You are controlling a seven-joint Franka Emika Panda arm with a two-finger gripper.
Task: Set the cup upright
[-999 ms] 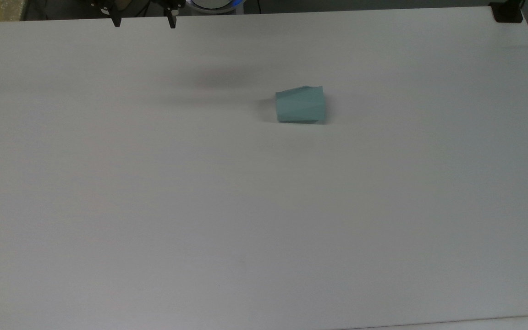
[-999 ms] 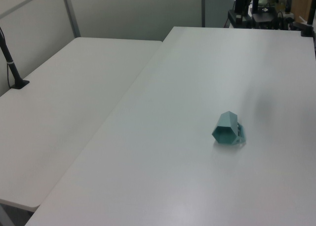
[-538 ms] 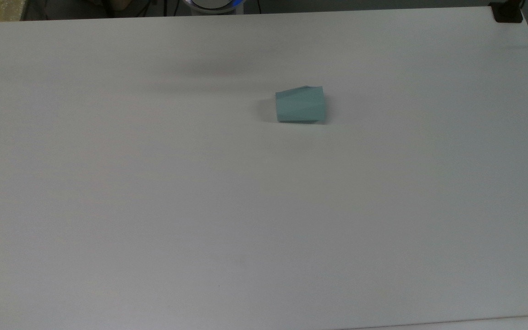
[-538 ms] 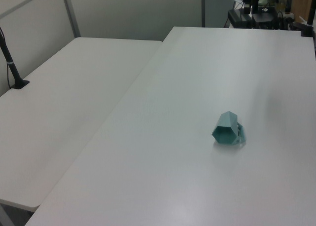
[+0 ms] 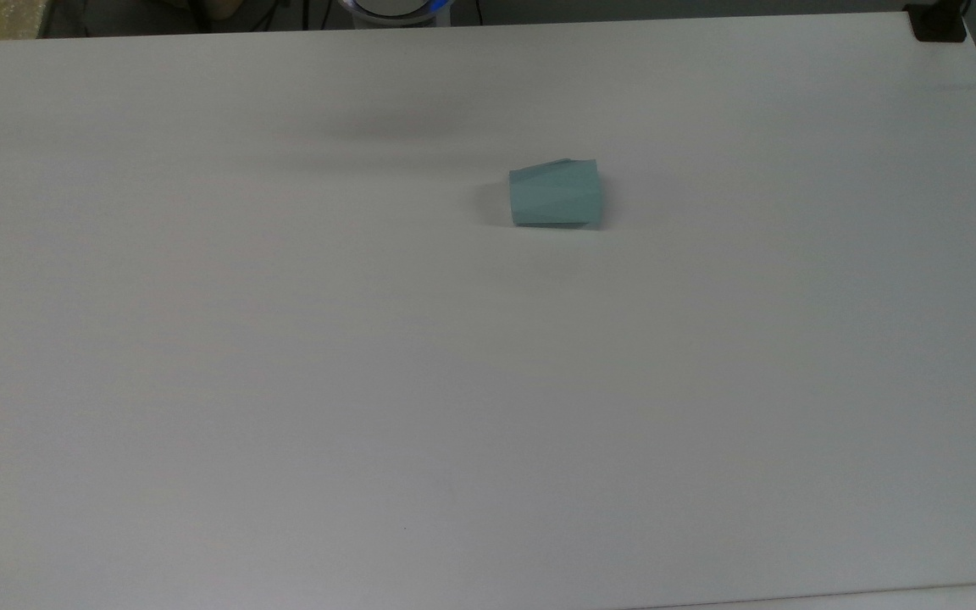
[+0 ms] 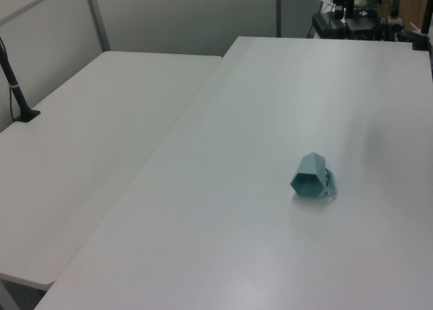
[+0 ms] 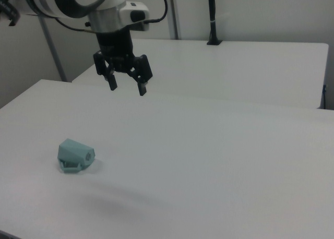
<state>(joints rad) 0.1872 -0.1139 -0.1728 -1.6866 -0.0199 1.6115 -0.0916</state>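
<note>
Item 1: table (image 5: pixel 285 381), white, broad, bare apart from one object; the largest thing in the top view; in the left view (image 6: pixel 270 86) its long edge ran just beside a second white table (image 6: pixel 88 154), a narrow seam between the two; in the right view (image 7: pixel 219 160) that second table (image 7: pixel 250 61) lay beyond it.

Item 2: robot arm (image 7: pixel 78 1), white with dark joints, entering from the right view's upper left; wrist pointing down; a dark cable looping off it.

Item 3: gripper (image 7: pixel 127 86), black, two-fingered, hanging above the table with nothing between its fingers; jaws spread apart, released; fingertips clear of the surface; well apart from the cup, above and toward the right view's right of it.

Item 4: cup (image 5: pixel 556 194), pale teal-blue, faceted, lying on its side on the table, not upright; in the top view, right of centre in the upper half, wider end toward the top view's right; in the left view (image 6: pixel 311 176), its wide polygonal end faced the camera, with what was probably the handle against the table on the left view's right; in the right view (image 7: pixel 74 155), low at the right view's left, alone.
</note>
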